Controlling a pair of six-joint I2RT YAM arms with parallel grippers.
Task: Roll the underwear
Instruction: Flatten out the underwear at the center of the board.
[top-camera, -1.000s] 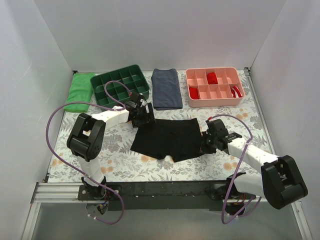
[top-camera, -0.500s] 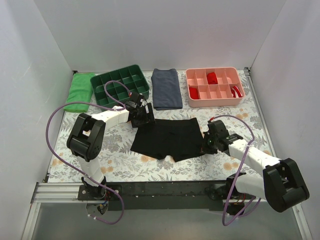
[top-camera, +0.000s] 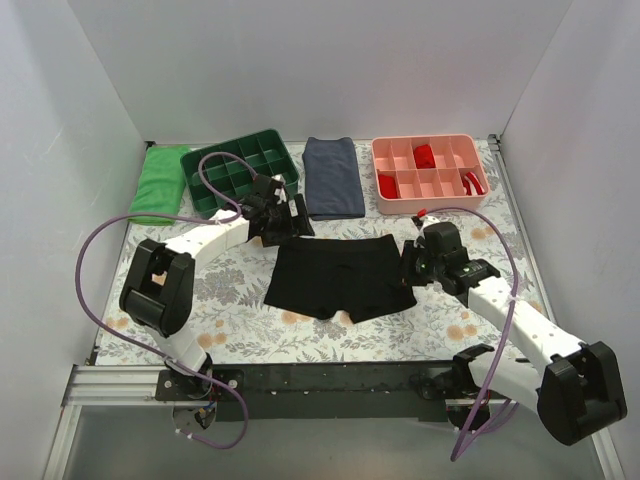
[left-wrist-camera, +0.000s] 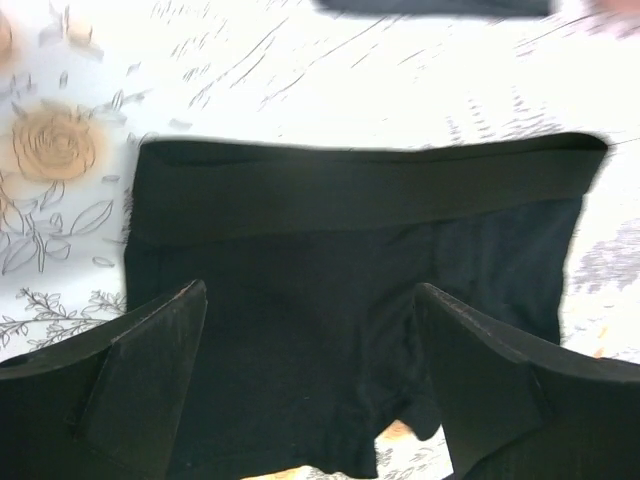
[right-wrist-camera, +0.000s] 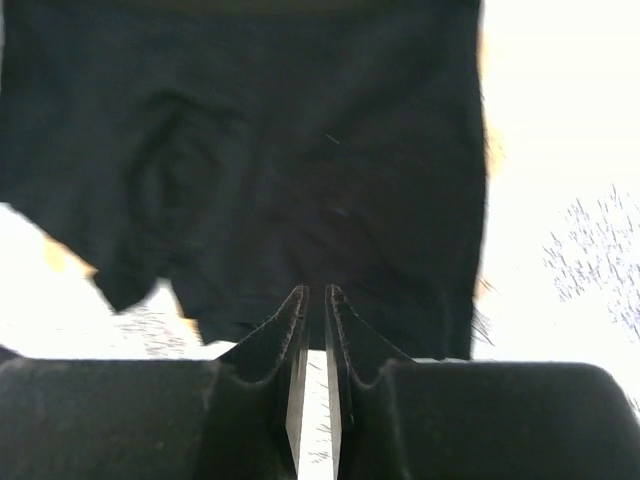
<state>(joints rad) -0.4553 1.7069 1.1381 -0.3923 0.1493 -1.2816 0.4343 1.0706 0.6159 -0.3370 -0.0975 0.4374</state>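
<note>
The black underwear (top-camera: 340, 278) lies flat on the flowered table, waistband toward the back, two short legs toward the arms. My left gripper (top-camera: 291, 222) hovers over its back left corner. In the left wrist view its fingers (left-wrist-camera: 150, 380) stand wide apart over the underwear (left-wrist-camera: 340, 260), holding nothing. My right gripper (top-camera: 410, 268) is at the garment's right edge. In the right wrist view that gripper (right-wrist-camera: 315, 292) shows only a narrow slit between its fingers, empty, with the table showing through. Its tips hang over the underwear (right-wrist-camera: 280, 150) near the leg hem.
A green compartment tray (top-camera: 237, 149) stands at the back left beside a green cloth (top-camera: 160, 180). Folded navy-grey cloth (top-camera: 332, 178) lies back centre. The pink tray (top-camera: 430, 205) at the back right holds small red rolled garments (top-camera: 424, 155). White walls close three sides.
The underwear was already flat and has barely changed. The right gripper's jaws parted slightly and the arm shifted toward the back. The left gripper widened and moved back a little.
</note>
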